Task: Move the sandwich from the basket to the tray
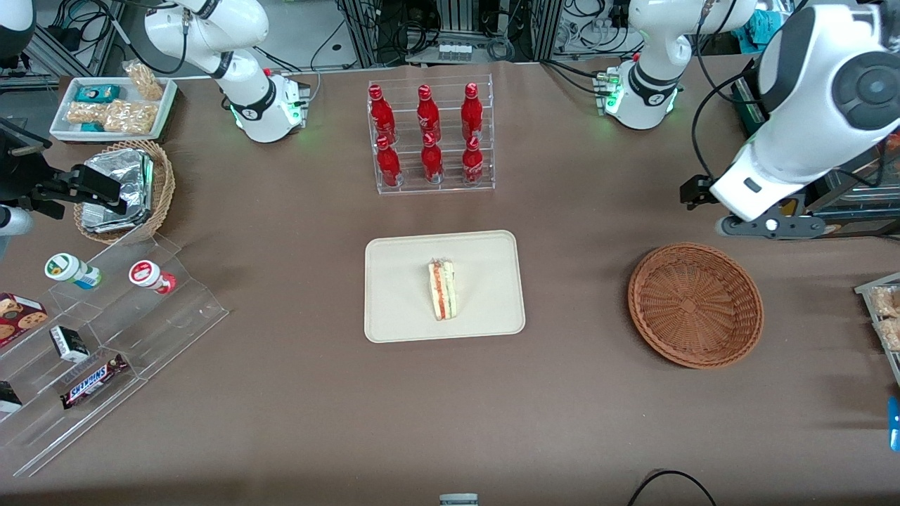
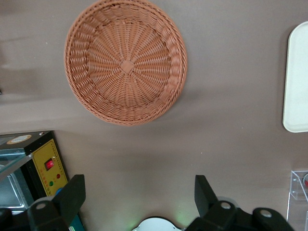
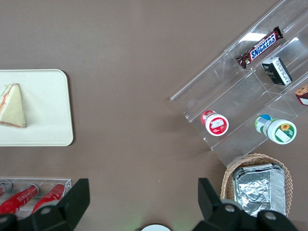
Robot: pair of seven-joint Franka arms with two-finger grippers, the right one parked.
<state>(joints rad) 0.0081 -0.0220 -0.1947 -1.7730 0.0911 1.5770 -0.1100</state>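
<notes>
The sandwich [image 1: 443, 289], a pale wedge with red and green filling at its cut edge, lies on the cream tray [image 1: 401, 281] at the table's middle; the right wrist view also shows the sandwich [image 3: 13, 106] on the tray [image 3: 48, 101]. The reddish-brown wicker basket [image 1: 695, 304] stands toward the working arm's end with nothing in it. My left gripper [image 1: 770, 226] hangs above the bare table, farther from the front camera than the basket. In the left wrist view the gripper [image 2: 139, 185] is open with nothing between its fingers, apart from the basket [image 2: 126, 61], and a tray corner [image 2: 296, 82] shows.
A clear rack of red bottles [image 1: 430, 137] stands farther from the front camera than the tray. Toward the parked arm's end are a tan basket of foil packs [image 1: 123, 190], a white snack tray [image 1: 112, 107] and a clear stepped shelf [image 1: 105, 337]. A yellow-panelled box [image 2: 45, 168] sits by my gripper.
</notes>
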